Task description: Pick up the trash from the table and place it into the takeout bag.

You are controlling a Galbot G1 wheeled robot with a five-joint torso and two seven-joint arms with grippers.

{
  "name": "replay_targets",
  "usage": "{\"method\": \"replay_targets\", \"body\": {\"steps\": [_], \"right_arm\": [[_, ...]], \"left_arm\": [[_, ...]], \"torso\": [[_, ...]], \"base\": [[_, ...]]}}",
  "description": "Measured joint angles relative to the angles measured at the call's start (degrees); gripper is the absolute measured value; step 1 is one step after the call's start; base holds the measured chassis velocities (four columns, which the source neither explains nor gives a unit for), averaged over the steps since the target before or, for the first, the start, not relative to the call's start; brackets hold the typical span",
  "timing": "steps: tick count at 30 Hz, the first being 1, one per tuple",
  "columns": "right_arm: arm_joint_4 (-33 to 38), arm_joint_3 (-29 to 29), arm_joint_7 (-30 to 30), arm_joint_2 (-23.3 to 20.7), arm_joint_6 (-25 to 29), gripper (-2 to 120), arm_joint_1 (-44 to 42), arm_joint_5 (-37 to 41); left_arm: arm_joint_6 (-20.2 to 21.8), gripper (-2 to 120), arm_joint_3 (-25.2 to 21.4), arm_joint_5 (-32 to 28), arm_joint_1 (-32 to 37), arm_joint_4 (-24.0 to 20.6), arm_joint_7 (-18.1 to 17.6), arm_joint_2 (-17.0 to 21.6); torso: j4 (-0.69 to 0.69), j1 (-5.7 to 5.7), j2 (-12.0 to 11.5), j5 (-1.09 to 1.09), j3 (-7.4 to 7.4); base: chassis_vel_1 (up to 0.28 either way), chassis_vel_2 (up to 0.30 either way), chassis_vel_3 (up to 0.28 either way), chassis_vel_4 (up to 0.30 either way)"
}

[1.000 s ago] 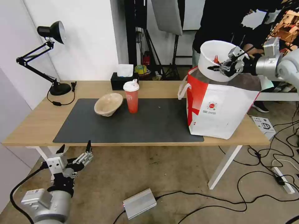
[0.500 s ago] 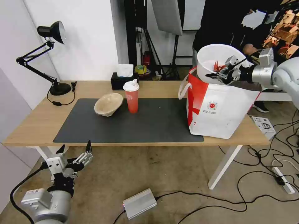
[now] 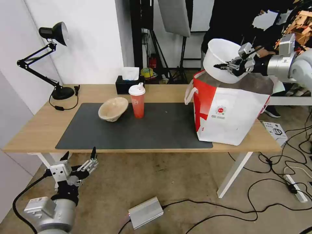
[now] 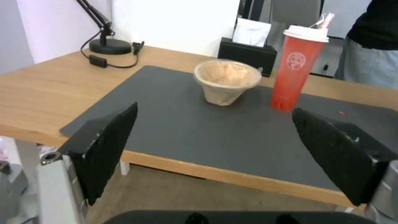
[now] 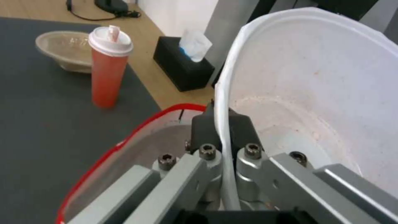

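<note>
Our right wrist view shows the right gripper (image 5: pixel 222 124) pinching the white bowl (image 5: pixel 315 93) rim above the takeout bag (image 3: pixel 227 110), while our spread-open left gripper (image 3: pixel 79 159) is in front of the counter (image 3: pixel 39 130).

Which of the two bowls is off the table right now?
The white plastic bowl: the right gripper pinches its rim above the takeout bag. The beige paper-pulp bowl sits on the mat.

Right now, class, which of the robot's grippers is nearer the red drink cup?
Left. The left gripper is in front of the table's front edge, facing the red drink cup; the right gripper holds the white bowl above the takeout bag.
</note>
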Motion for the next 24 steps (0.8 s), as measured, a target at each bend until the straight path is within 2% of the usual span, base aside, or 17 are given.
{"method": "replay_targets", "body": {"steps": [16,24], "right_arm": [[1.08,0.78,0.56,0.05,-0.09,0,-1.26,0.96],[2.19,2.40,2.17,0.33,-1.76,0,-2.42,6.04]], "left_arm": [[0.00,100,0.17,0.18,0.02,0.02,0.00,-0.01],[0.00,100,0.12,0.19,-0.13,0.18,0.00,0.20]], "torso": [[0.00,0.00,0.00,0.00,0.00],[0.01,0.00,0.00,-0.01,0.00]], "base": [[0.000,0.000,0.000,0.000],[0.000,0.000,0.000,0.000]]}}
